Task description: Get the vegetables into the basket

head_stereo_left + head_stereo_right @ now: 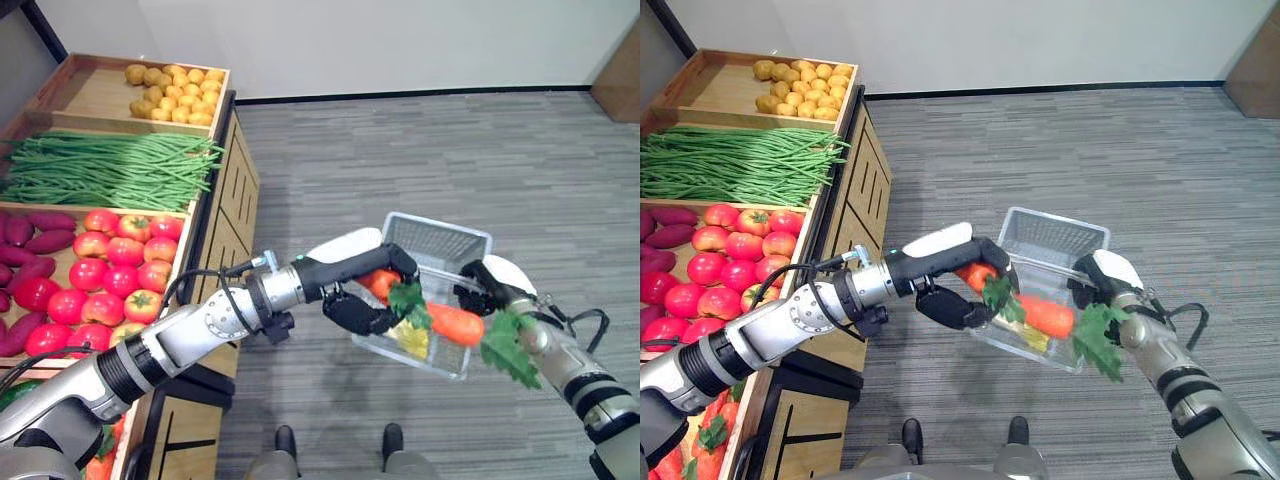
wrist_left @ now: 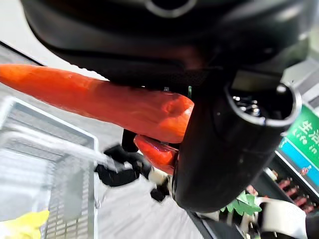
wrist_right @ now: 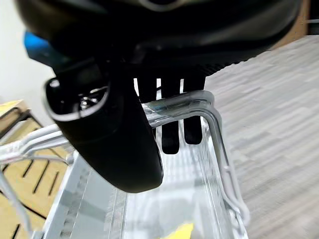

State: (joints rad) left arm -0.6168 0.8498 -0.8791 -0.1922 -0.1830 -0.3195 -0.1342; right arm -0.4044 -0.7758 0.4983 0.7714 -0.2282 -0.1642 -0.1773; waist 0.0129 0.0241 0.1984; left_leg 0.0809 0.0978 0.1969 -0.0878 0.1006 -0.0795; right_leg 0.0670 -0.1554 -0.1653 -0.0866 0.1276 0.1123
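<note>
The left hand is curled round a carrot over the near edge of the basket, where a yellow item lies. The right hand grips the basket's handle. The carrot looks stiff, light and smooth; mid-body is the safest hold.
</note>
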